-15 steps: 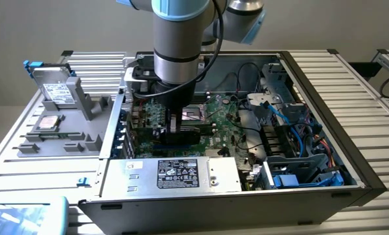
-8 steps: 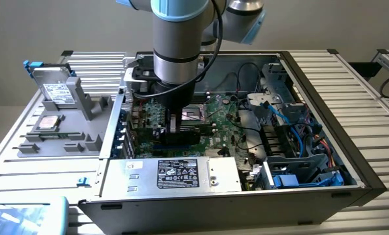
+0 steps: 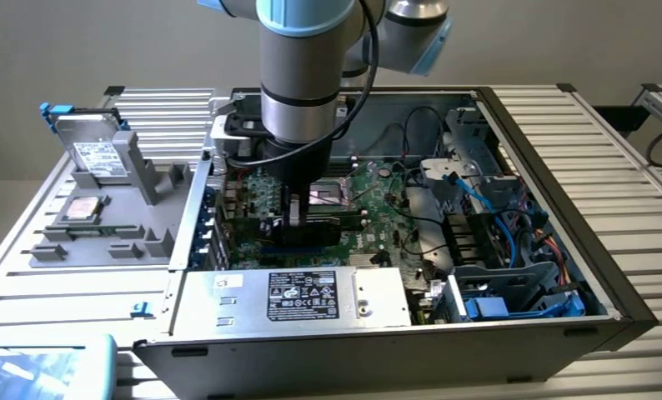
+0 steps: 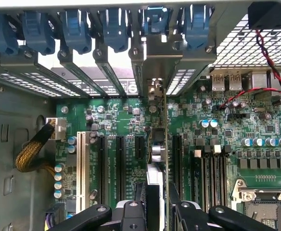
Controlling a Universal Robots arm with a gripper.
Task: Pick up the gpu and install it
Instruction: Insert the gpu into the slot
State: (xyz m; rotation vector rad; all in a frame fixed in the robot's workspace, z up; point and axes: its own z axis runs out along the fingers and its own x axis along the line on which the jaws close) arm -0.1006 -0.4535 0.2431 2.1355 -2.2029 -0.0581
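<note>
The arm reaches down into the open case (image 3: 531, 108), which lies on its side on the slatted metal counter (image 3: 631, 167). Its tool (image 4: 158, 204) is closed on the gpu (image 4: 164, 139), one dark finger on each face of the card.

The gpu stands on edge, square to the motherboard (image 4: 121, 115), so from the wrist it shows as little more than a thin green line. Its long axis runs straight away from the tool across the motherboard toward the rear wall, parallel to the long black slots (image 4: 104, 163) and lying between two of them. I cannot tell whether its lower edge has met a slot.

The narrow silver end bracket (image 4: 162, 65) is at the far end, at the motherboard's rear edge, lined up with one of the openings under the row of blue latches (image 4: 114, 24).

The card is flat, stiff and thin, with a block-like cooler (image 4: 155, 151) bulging from one face near the tool. The motherboard under it is glossy green, crowded with small capacitors and chips.
</note>
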